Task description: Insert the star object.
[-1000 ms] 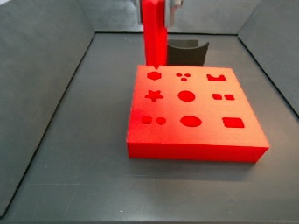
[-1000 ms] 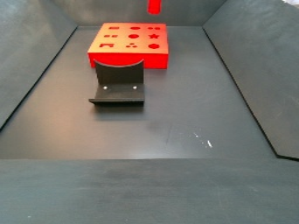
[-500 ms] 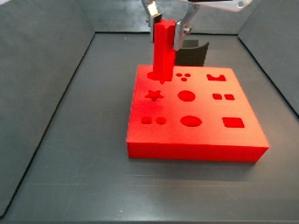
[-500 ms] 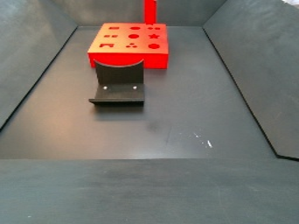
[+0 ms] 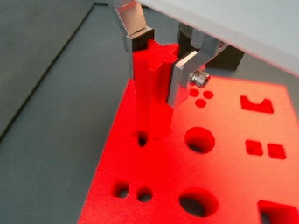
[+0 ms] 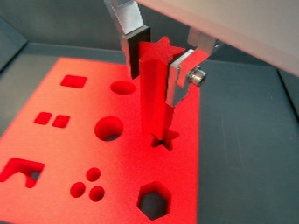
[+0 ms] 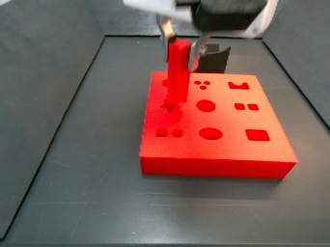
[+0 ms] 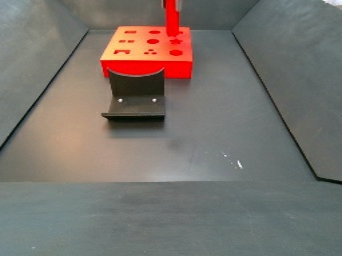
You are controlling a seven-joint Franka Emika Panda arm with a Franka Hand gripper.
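The star object (image 6: 156, 92) is a slender bright red peg with a star cross-section, held upright. My gripper (image 6: 158, 61) is shut on its upper end, one silver finger (image 5: 181, 74) on each side. Its lower end is just above the star-shaped hole (image 6: 163, 141) of the wide red block (image 6: 70, 122). Both wrist views show this; the peg (image 5: 145, 96) hangs just above the block (image 5: 233, 166). In both side views the peg (image 7: 173, 72) (image 8: 171, 15) hangs over the block (image 7: 219, 145) (image 8: 140, 55) under the gripper (image 7: 175, 29).
The block has other shaped holes, such as a round one (image 5: 198, 138) and a hexagon (image 6: 155, 201). The dark fixture (image 8: 135, 98) stands on the floor beside the block, also seen in a side view (image 7: 213, 56). Grey bin walls (image 7: 65, 87) slope up around the floor.
The gripper has come down with the star object. Its lower end has gone from above the block to just above the star hole.
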